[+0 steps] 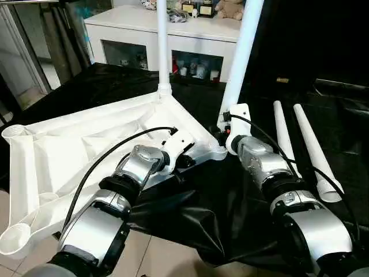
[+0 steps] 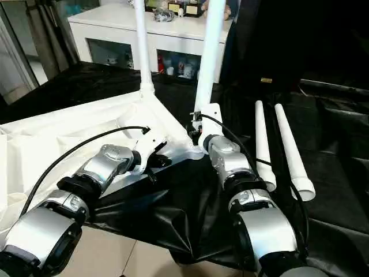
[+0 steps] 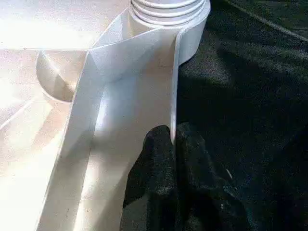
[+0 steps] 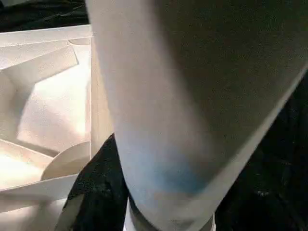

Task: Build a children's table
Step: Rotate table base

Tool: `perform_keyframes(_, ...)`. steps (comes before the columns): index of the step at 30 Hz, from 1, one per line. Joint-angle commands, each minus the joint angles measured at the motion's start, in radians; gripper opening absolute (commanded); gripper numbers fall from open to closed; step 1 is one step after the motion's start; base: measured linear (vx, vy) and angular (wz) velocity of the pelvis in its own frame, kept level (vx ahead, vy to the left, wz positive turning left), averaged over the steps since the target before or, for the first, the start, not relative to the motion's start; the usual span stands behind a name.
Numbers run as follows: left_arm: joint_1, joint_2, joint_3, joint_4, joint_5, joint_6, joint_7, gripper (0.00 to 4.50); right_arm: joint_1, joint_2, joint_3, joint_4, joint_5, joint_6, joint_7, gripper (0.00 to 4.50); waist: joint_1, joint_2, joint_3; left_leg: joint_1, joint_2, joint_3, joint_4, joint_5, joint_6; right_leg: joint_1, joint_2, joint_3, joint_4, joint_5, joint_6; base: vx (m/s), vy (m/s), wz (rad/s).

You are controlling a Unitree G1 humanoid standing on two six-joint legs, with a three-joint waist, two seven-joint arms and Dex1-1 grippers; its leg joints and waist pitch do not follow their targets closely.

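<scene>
The left gripper (image 3: 172, 144) has its jaws pinched on the tabletop (image 1: 75, 150) rim. The right gripper (image 1: 225, 134) has its jaws half-spread around one standing leg (image 1: 241, 52). A second leg (image 1: 162, 40) stands socketed; two spare legs (image 1: 314, 151) lie on black sheeting (image 1: 190, 219).

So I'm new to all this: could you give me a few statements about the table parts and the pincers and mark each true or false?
1. Two legs stand upright in the tabletop. True: the far leg and the near leg.
2. All four legs are fitted. False: two loose legs lie on the black cloth.
3. The left pincer pinches the tabletop's thin edge wall. True.
4. The right pincer is at a loose leg. False: it is at the base of the near upright leg.
</scene>
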Motion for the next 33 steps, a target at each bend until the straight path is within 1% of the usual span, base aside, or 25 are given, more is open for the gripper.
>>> perform_keyframes(1, -0.04, 0.037, 0.035, -0.025, 0.013, -0.01, 0.089, 0.0, 0.05, 0.039, 0.017, 0.098, -0.002, 0.059, 0.059, 2.25, -0.006, 0.001, -0.032, 0.03, 0.064, -0.037, -0.082, -0.546, -0.037, -0.008, -0.096, 0.06, -0.118, -0.511, -0.085, 0.0, 0.0, 0.0)
perform_keyframes(3, -0.04, 0.039, 0.034, -0.025, 0.013, -0.013, 0.087, 0.0, 0.043, 0.039, 0.011, 0.098, 0.0, 0.054, 0.064, 2.62, -0.006, 0.0, -0.032, 0.027, 0.065, -0.037, -0.084, -0.541, -0.036, -0.006, -0.098, 0.06, -0.118, -0.51, -0.084, 0.0, 0.0, 0.0)
perform_keyframes(4, -0.04, 0.04, 0.034, -0.026, 0.013, -0.014, 0.086, 0.0, 0.036, 0.04, 0.005, 0.102, 0.002, 0.049, 0.068, 2.65, -0.007, -0.001, -0.032, 0.025, 0.065, -0.037, -0.085, -0.538, -0.036, -0.004, -0.098, 0.06, -0.118, -0.51, -0.083, 0.0, 0.0, 0.0)
perform_keyframes(5, -0.04, 0.041, 0.034, -0.026, 0.013, -0.016, 0.085, 0.0, 0.032, 0.04, 0.001, 0.104, 0.002, 0.046, 0.071, 2.69, -0.008, 0.002, -0.034, 0.018, 0.066, -0.04, -0.088, -0.535, -0.04, 0.0, -0.1, 0.058, -0.115, -0.504, -0.083, 0.0, 0.0, 0.0)
perform_keyframes(6, -0.04, 0.041, 0.034, -0.026, 0.013, -0.016, 0.085, 0.0, 0.032, 0.04, 0.001, 0.104, 0.002, 0.046, 0.071, 2.79, -0.01, 0.003, -0.034, 0.016, 0.067, -0.041, -0.089, -0.532, -0.043, 0.002, -0.1, 0.058, -0.116, -0.498, -0.082, 0.0, 0.0, 0.0)
perform_keyframes(7, -0.04, 0.043, 0.034, -0.025, 0.013, -0.019, 0.084, 0.0, 0.025, 0.04, -0.005, 0.109, 0.0, 0.04, 0.078, 2.93, -0.015, -0.001, -0.034, 0.009, 0.068, -0.043, -0.093, -0.526, -0.047, 0.008, -0.096, 0.055, -0.111, -0.469, -0.085, 0.0, 0.0, 0.0)
perform_keyframes(9, -0.04, 0.044, 0.034, -0.025, 0.013, -0.02, 0.083, 0.0, 0.023, 0.041, -0.006, 0.109, 0.0, 0.038, 0.082, 3.1, -0.018, 0.002, -0.035, 0.012, 0.07, -0.04, -0.094, -0.52, -0.047, 0.005, -0.096, 0.056, -0.108, -0.419, -0.102, 0.0, 0.0, 0.0)
perform_keyframes(10, -0.04, 0.045, 0.034, -0.026, 0.012, -0.021, 0.083, 0.0, 0.022, 0.041, -0.008, 0.109, 0.001, 0.036, 0.084, 3.1, -0.019, 0.001, -0.034, 0.015, 0.069, -0.037, -0.092, -0.518, -0.047, 0.001, -0.095, 0.059, -0.107, -0.401, -0.117, 0.0, 0.0, 0.0)
perform_keyframes(11, -0.04, 0.047, 0.035, -0.026, 0.012, -0.022, 0.082, 0.0, 0.021, 0.041, -0.009, 0.109, 0.001, 0.035, 0.086, 3.1, -0.02, 0.0, -0.034, 0.015, 0.069, -0.036, -0.091, -0.511, -0.045, 0.001, -0.096, 0.061, -0.106, -0.391, -0.124, 0.0, 0.0, 0.0)
perform_keyframes(13, -0.04, 0.049, 0.034, -0.026, 0.012, -0.023, 0.081, 0.0, 0.019, 0.041, -0.01, 0.11, 0.0, 0.034, 0.089, 3.1, -0.02, -0.003, -0.036, 0.007, 0.069, -0.031, -0.091, -0.451, -0.033, 0.008, -0.097, 0.066, -0.099, -0.342, -0.143, 0.0, 0.0, 0.0)
perform_keyframes(15, -0.04, 0.05, 0.033, -0.025, 0.012, -0.024, 0.081, 0.0, 0.018, 0.041, -0.012, 0.112, -0.001, 0.032, 0.092, 3.1, -0.019, -0.004, -0.041, 0.003, 0.07, -0.026, -0.089, -0.398, -0.023, 0.01, -0.096, 0.068, -0.092, -0.29, -0.153, 0.0, 0.0, 0.0)
perform_keyframes(16, -0.04, 0.051, 0.034, -0.025, 0.011, -0.025, 0.079, 0.0, 0.016, 0.041, -0.023, 0.113, 0.006, 0.027, 0.097, 2.94, -0.019, -0.004, -0.042, 0.003, 0.07, -0.023, -0.087, -0.382, -0.016, 0.007, -0.093, 0.07, -0.091, -0.282, -0.163, 0.0, 0.0, 0.0)
perform_keyframes(18, -0.041, 0.054, 0.035, -0.025, 0.011, -0.026, 0.076, 0.0, 0.011, 0.041, -0.041, 0.114, 0.019, 0.018, 0.116, 2.77, -0.018, -0.008, -0.047, 0.001, 0.071, -0.017, -0.082, -0.343, -0.008, 0.007, -0.095, 0.074, -0.087, -0.247, -0.182, 0.0, 0.0, 0.0)
perform_keyframes(19, -0.041, 0.055, 0.036, -0.025, 0.011, -0.027, 0.075, 0.0, 0.01, 0.041, -0.047, 0.113, 0.024, 0.015, 0.123, 2.74, -0.016, -0.011, -0.057, -0.004, 0.072, -0.014, -0.076, -0.281, 0.006, 0.012, -0.094, 0.074, -0.077, -0.185, -0.199, 0.0, 0.0, 0.0)
perform_keyframes(20, -0.041, 0.056, 0.037, -0.025, 0.012, -0.027, 0.075, 0.0, 0.01, 0.04, -0.048, 0.112, 0.024, 0.011, 0.128, 2.64, -0.015, -0.011, -0.06, -0.001, 0.073, -0.007, -0.07, -0.232, 0.024, 0.003, -0.087, 0.075, -0.069, -0.111, -0.219, 0.077, -0.045, -0.01)
perform_keyframes(21, -0.041, 0.056, 0.038, -0.025, 0.012, -0.028, 0.074, 0.0, 0.009, 0.04, -0.048, 0.112, 0.024, 0.006, 0.13, 2.5, -0.015, -0.009, -0.057, -0.003, 0.072, -0.004, -0.069, -0.224, 0.033, 0.002, -0.085, 0.074, -0.068, -0.092, -0.231, 0.056, -0.034, 0.01)
perform_keyframes(22, -0.042, 0.057, 0.038, -0.025, 0.012, -0.028, 0.074, 0.0, 0.009, 0.039, -0.049, 0.111, 0.025, 0.005, 0.132, 2.33, -0.015, -0.007, -0.058, -0.009, 0.07, -0.003, -0.066, -0.193, 0.04, 0.007, -0.084, 0.074, -0.061, -0.05, -0.247, 0.064, -0.036, -0.01)
perform_keyframes(23, -0.042, 0.057, 0.038, -0.025, 0.012, -0.028, 0.073, 0.0, 0.009, 0.039, -0.05, 0.11, 0.026, 0.003, 0.133, 2.31, -0.011, -0.007, -0.063, -0.009, 0.068, 0.001, -0.059, -0.15, 0.051, 0.009, -0.083, 0.073, -0.054, 0.014, -0.259, 0.0, 0.0, 0.0)
perform_keyframes(24, -0.042, 0.057, 0.039, -0.025, 0.012, -0.029, 0.073, 0.0, 0.008, 0.039, -0.051, 0.109, 0.027, 0.0, 0.133, 2.31, -0.011, -0.007, -0.063, -0.009, 0.068, 0.001, -0.059, -0.15, 0.051, 0.009, -0.083, 0.073, -0.054, 0.014, -0.259, 0.06, -0.025, -0.04)
perform_keyframes(25, -0.043, 0.058, 0.038, -0.025, 0.012, -0.029, 0.073, 0.0, 0.006, 0.038, -0.057, 0.11, 0.03, -0.004, 0.131, 2.18, -0.008, -0.01, -0.065, -0.016, 0.065, 0.002, -0.053, -0.085, 0.074, 0.013, -0.082, 0.072, -0.042, 0.11, -0.272, 0.0, 0.0, 0.0)
perform_keyframes(26, -0.043, 0.058, 0.038, -0.025, 0.012, -0.029, 0.074, 0.0, 0.004, 0.036, -0.059, 0.111, 0.03, -0.006, 0.13, 2.03, -0.008, -0.014, -0.064, -0.019, 0.062, 0.005, -0.049, -0.083, 0.085, 0.011, -0.079, 0.074, -0.037, 0.145, -0.281, 0.0, 0.0, 0.0)
perform_keyframes(28, -0.042, 0.058, 0.038, -0.025, 0.012, -0.029, 0.075, 0.0, 0.003, 0.036, -0.061, 0.114, 0.027, -0.009, 0.128, 1.91, -0.004, -0.012, -0.069, -0.015, 0.063, 0.005, -0.045, -0.082, 0.1, 0.011, -0.08, 0.072, -0.033, 0.168, -0.292, 0.0, 0.0, 0.0)
perform_keyframes(30, -0.038, 0.059, 0.04, -0.028, 0.014, -0.031, 0.076, 0.0, 0.006, 0.034, -0.062, 0.116, 0.021, -0.014, 0.131, 1.72, -0.003, -0.011, -0.067, -0.017, 0.066, 0.006, -0.044, -0.083, 0.11, 0.008, -0.077, 0.07, -0.033, 0.166, -0.295, 0.0, 0.0, 0.0)
perform_keyframes(32, -0.031, 0.06, 0.04, -0.032, 0.016, -0.037, 0.073, 0.0, 0.017, 0.032, -0.06, 0.112, 0.016, -0.017, 0.14, 1.43, -0.002, -0.011, -0.063, -0.016, 0.067, 0.006, -0.048, -0.129, 0.097, 0.008, -0.078, 0.07, -0.04, 0.085, -0.284, 0.0, 0.0, 0.0)
perform_keyframes(33, -0.029, 0.061, 0.039, -0.033, 0.017, -0.042, 0.071, 0.0, 0.02, 0.032, -0.059, 0.111, 0.016, -0.017, 0.141, 1.43, -0.003, -0.012, -0.062, -0.016, 0.067, 0.006, -0.049, -0.143, 0.087, 0.008, -0.079, 0.071, -0.043, 0.055, -0.277, 0.0, 0.0, 0.0)
